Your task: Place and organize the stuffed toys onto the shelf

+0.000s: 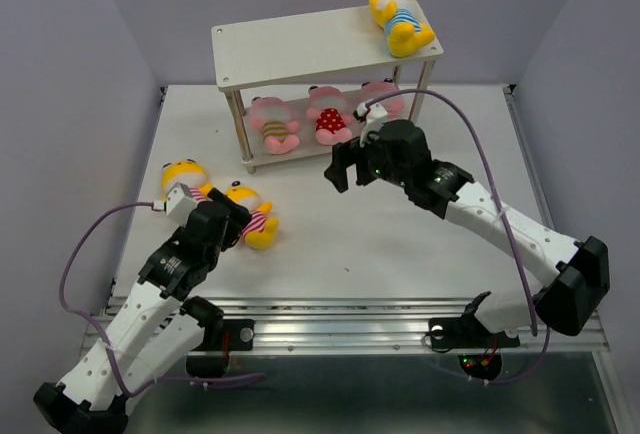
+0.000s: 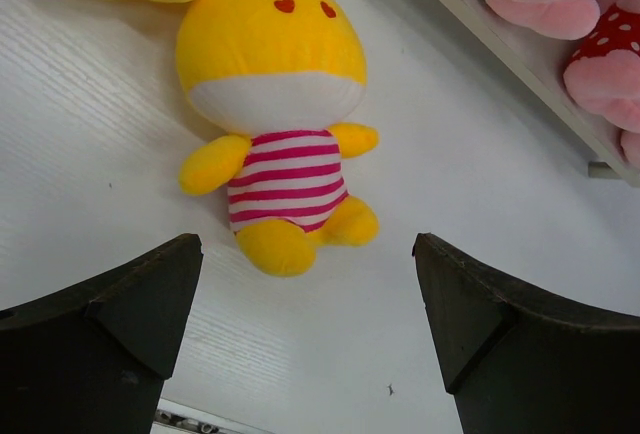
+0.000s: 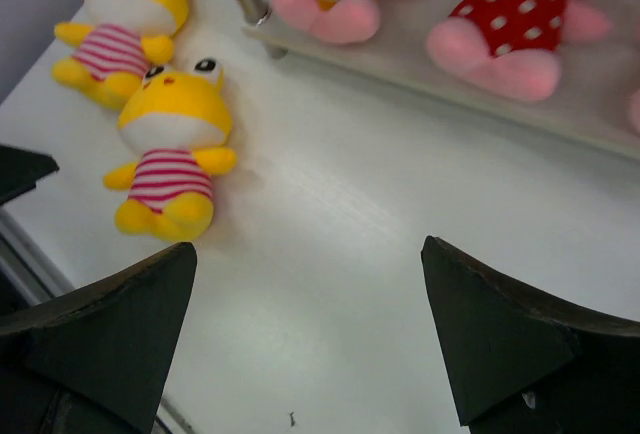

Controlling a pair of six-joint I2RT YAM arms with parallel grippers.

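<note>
Lavender walls (image 1: 60,74) are enclosing a white table (image 1: 350,244) on three sides. A metal rail (image 1: 350,319) is running along the table's near edge.

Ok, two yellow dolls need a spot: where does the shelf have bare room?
The top board is bare from its left edge to the blue-striped doll at its right end. The lower board is crowded: the yellow-striped doll, red dotted doll and pink-striped pink doll fill it side by side, and the right gripper hangs in front of it.
</note>
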